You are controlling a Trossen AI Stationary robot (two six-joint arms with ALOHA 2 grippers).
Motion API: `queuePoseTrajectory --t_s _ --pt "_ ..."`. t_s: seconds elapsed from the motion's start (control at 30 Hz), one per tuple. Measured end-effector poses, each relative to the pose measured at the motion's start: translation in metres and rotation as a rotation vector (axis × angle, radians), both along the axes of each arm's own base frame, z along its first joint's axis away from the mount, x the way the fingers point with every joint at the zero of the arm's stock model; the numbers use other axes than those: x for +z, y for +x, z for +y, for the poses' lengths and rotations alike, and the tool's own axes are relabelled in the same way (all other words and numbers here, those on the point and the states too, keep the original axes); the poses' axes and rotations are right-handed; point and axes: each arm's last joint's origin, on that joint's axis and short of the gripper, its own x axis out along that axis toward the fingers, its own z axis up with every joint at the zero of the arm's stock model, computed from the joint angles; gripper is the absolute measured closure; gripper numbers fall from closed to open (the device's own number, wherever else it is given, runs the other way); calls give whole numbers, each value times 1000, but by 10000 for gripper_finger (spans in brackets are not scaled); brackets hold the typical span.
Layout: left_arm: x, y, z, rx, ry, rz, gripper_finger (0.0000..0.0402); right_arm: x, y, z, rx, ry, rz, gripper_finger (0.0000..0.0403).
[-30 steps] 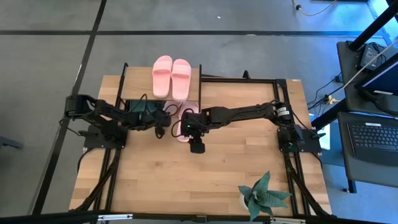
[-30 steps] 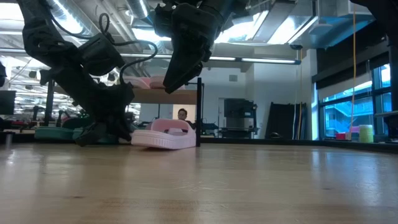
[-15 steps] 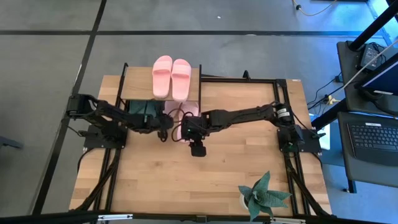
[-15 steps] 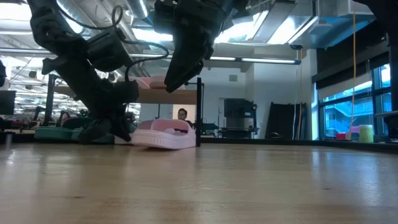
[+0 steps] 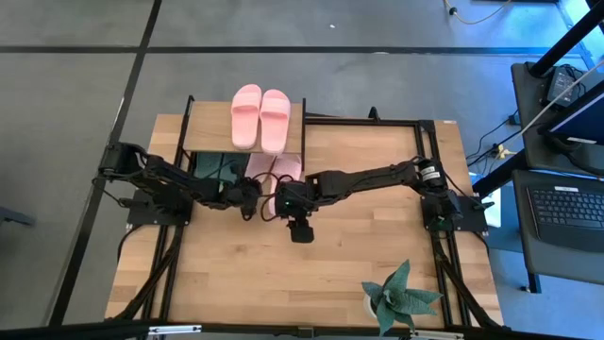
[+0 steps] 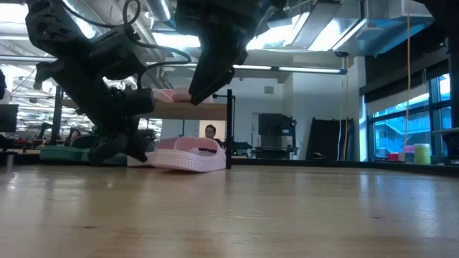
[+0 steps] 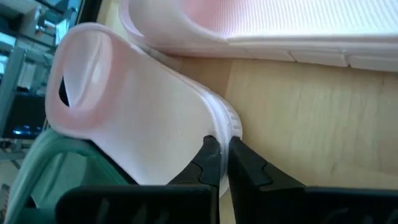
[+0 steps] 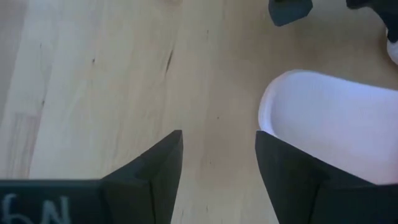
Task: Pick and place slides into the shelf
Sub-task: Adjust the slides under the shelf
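Where shelf (image 5: 203, 140) edge ends, pink slide (image 5: 279, 179) lies, bare tabletop (image 5: 217, 269) beyond

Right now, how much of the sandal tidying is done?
One pink pair already sits on the shelf's wood top. Dark green slides lie under it. In hand: the left end effector is shut, pinching the edge of a pink slide on the table in front of the shelf, beside its mate. The right end effector hovers open nearby. That last pink pair looks left to shelve.

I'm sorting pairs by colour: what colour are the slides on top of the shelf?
Light pink; the slides show best in the high view, lying side by side on the shelf.
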Motion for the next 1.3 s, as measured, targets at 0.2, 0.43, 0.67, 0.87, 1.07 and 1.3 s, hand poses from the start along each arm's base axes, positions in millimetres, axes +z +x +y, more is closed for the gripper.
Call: queuePoseTrajectory --t_s 0.2,0.43,0.67,0.87,1.07,1.3 --pt "0 -1 -1 41 -36 -29 397 0 0 1 -10 7 2 201" --pt "2 2 -9 29 -58 -45 398 0 0 1 -8 7 2 201" --pt "9 8 -11 25 -62 -39 398 0 0 2 -6 7 2 201" --pt "9 9 -11 22 -61 -38 349 0 -1 7 3 6 2 201" --pt "9 8 -11 15 -71 -29 316 0 -1 10 11 6 2 201" --pt "9 8 -12 7 -85 -25 288 0 -1 11 11 7 2 201"
